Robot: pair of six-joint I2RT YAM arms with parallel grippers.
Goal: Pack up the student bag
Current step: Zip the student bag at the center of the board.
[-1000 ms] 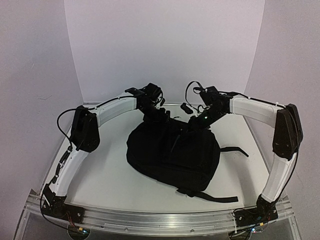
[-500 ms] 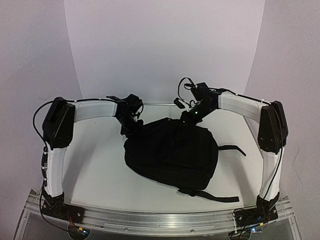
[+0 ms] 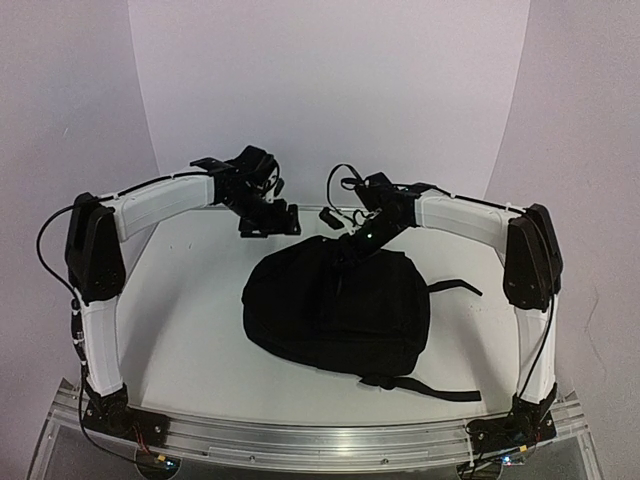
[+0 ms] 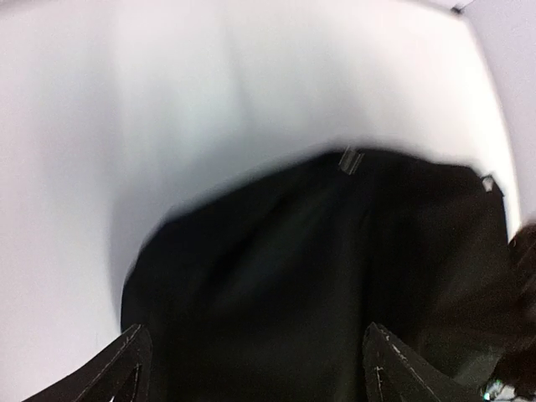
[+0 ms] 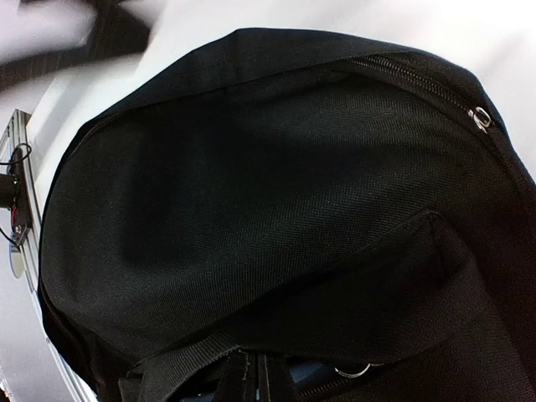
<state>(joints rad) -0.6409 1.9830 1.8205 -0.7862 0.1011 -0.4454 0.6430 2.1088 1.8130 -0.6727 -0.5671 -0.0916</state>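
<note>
Student bag (image 3: 335, 310) lies on the counter (image 3: 190, 330), looking partly unzipped, its top under my right jaws. These are together, seemingly pinching its handle. Left jaws have let go and lifted clear, apart, and something blue shows inside the bag.

1. A white tabletop (image 3: 200, 330) fills the middle and lower part of the overhead frame; its surface is matte and shows a few small dark specks towards the upper left.
2. A silver aluminium rail (image 3: 330, 438) runs along the tabletop's near edge, across the bottom of the frame.
3. A smooth white backdrop panel (image 3: 330, 90) stands at the far edge, in the upper centre, curving forward at both sides.
4. Pale lilac-grey walls fill the left wall (image 3: 55, 120) and right wall (image 3: 590, 120) margins.
5. The light is soft and even, with only faint shadows on the tabletop.
</note>
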